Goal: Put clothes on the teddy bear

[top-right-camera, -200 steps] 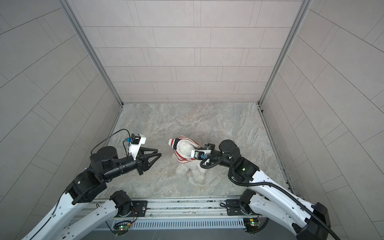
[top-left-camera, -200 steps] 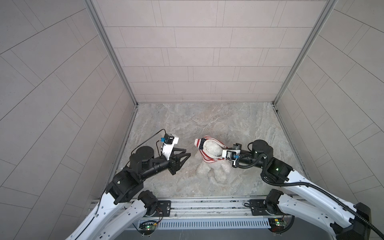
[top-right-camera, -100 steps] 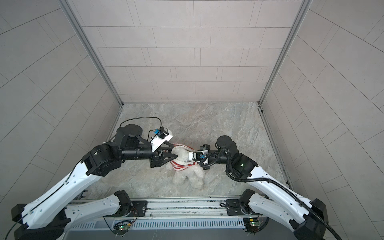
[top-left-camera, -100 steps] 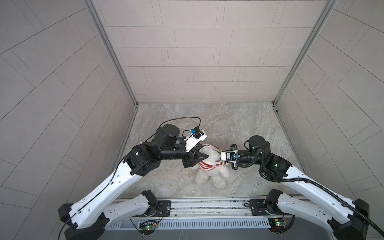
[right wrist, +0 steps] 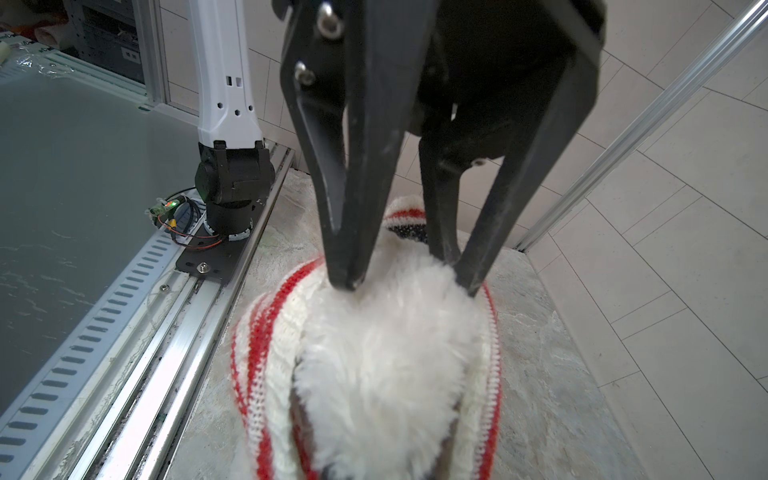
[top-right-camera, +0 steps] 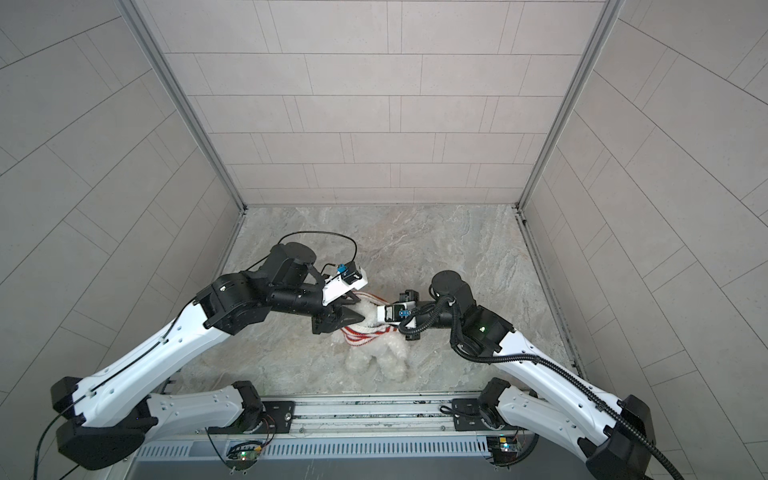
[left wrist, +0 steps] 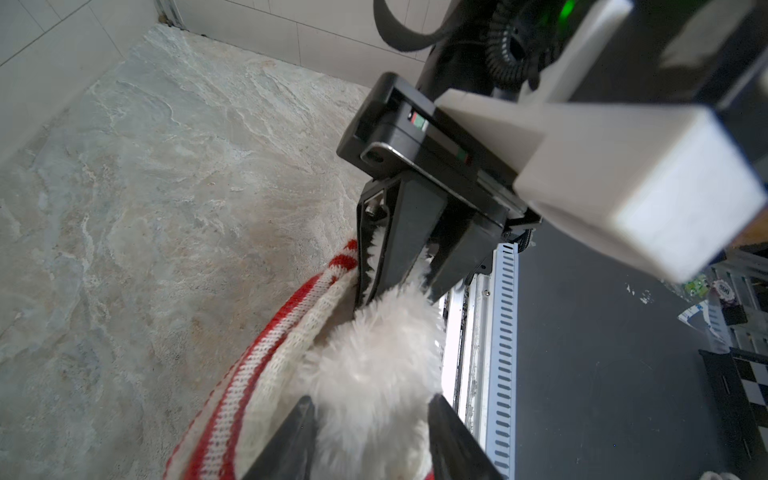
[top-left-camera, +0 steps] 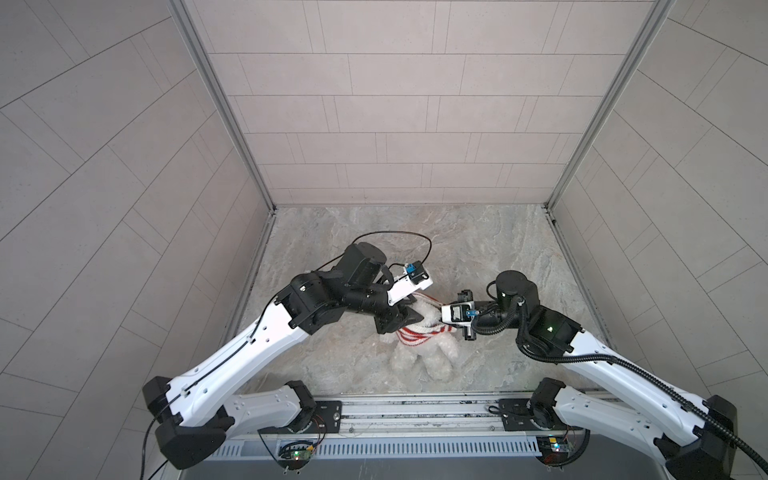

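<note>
Teddy bear point(top-left-camera: 432, 357), face hidden, lies in bunched sweater point(top-left-camera: 415, 335).

The teddy bear point(top-left-camera: 432, 355), small, fluffy and white, lay on the marbled floor point(top-left-camera: 478, 241) just below the middle of both top views. Its stubby legs pointed toward the bottom edge and its head end toward the top. A red-and-white striped knit sweater point(top-left-camera: 413, 336) was bunched in a loose ring around the teddy bear's point(top-right-camera: 384, 353) upper body, with white fur showing above and below the band. In the right wrist view the sweater point(right wrist: 266, 332) looped around the bear's fur point(right wrist: 386, 353). No face was visible.
</note>
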Tool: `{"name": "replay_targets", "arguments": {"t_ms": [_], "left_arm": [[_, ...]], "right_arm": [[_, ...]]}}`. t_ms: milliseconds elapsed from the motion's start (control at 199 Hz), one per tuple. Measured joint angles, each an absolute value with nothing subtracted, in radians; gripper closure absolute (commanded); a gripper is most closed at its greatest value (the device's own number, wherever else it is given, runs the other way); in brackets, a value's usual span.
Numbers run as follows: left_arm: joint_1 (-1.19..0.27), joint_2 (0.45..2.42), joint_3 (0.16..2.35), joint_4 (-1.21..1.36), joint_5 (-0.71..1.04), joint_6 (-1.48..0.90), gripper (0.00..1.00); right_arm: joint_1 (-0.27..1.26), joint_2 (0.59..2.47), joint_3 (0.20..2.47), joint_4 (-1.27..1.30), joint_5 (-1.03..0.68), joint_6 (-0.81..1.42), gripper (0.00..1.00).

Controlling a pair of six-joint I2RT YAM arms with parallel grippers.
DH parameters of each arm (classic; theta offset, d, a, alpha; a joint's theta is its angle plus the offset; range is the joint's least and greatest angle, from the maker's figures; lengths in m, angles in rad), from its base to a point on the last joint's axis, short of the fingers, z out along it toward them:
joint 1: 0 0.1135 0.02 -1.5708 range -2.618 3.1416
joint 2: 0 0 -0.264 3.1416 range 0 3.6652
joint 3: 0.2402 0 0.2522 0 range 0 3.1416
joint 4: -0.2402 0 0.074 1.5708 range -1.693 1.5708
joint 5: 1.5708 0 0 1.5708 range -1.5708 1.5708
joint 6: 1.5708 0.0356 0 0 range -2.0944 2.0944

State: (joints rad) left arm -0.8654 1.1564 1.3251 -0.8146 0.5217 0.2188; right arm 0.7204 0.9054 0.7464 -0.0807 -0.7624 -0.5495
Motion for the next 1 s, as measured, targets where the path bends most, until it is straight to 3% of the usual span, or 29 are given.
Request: {"name": "replay_targets", "arguments": {"t_ms": [120, 612, 712, 1003], "left_arm": [[-0.878, 1.172, 1.328, -0.819, 0.512, 0.230, 0.42], [-0.911, 1.222, 1.341, -0.823, 0.414, 0.258, 0.44], [-0.919, 1.229, 1.341, -0.822, 0.400, 0.264, 0.54], [-0.928, 1.221, 1.319, -0.795, 0.382, 0.265, 0.97]], "right_arm": [[0.722, 0.906, 0.746, -0.091, -0.761, -0.550, 1.00], [0.739, 0.926, 0.755, -0.118, -0.743, -0.556, 1.00], [0.740, 0.925, 0.755, -0.119, -0.736, -0.558, 1.00], [0.744, 0.921, 0.748, -0.105, -0.668, -0.540, 1.00]]}}
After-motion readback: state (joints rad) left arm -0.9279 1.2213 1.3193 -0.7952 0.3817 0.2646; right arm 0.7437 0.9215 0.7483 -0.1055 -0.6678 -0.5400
